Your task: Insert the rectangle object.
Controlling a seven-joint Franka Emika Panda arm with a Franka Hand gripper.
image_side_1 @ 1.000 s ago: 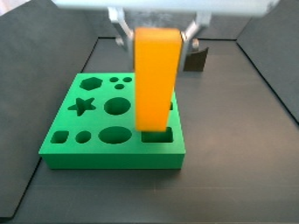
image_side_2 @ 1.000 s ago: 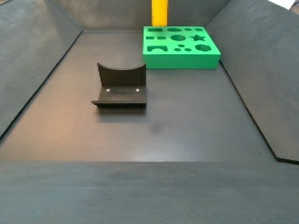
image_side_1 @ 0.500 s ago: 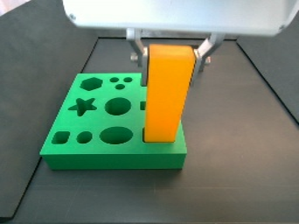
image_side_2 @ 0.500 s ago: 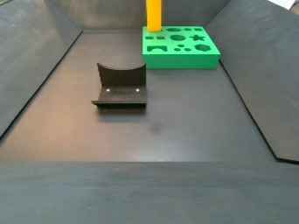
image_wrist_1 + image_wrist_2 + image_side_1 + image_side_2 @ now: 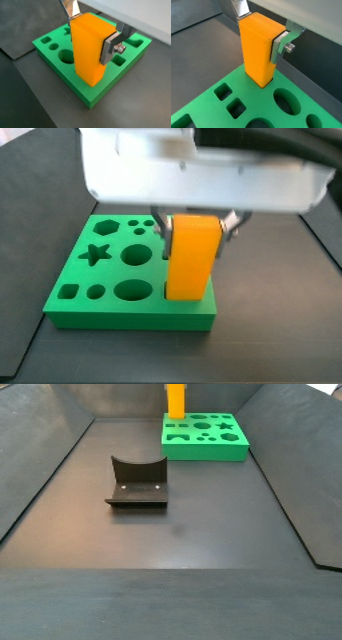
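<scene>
The rectangle object [image 5: 90, 47], a tall orange-yellow block, stands upright with its lower end in a slot at a corner of the green board [image 5: 120, 82]. It also shows in the wrist view [image 5: 259, 47] and in both side views [image 5: 191, 256] [image 5: 175, 398]. My gripper [image 5: 93, 31] is shut on the block's upper part, its silver fingers [image 5: 111, 42] pressed on two opposite faces. In a side view the gripper [image 5: 195, 225] sits just over the board [image 5: 120, 308] under the large white wrist housing. The board has star, hexagon, round and square holes.
The fixture [image 5: 136, 484], a dark L-shaped bracket on a base plate, stands on the dark floor left of centre. The green board [image 5: 207, 439] lies at the far end of the bin. Sloped dark walls [image 5: 40, 479] enclose both sides.
The gripper has come down with the block. The block's lower end has sunk deeper into the board's corner slot, so less of it shows above the board.
</scene>
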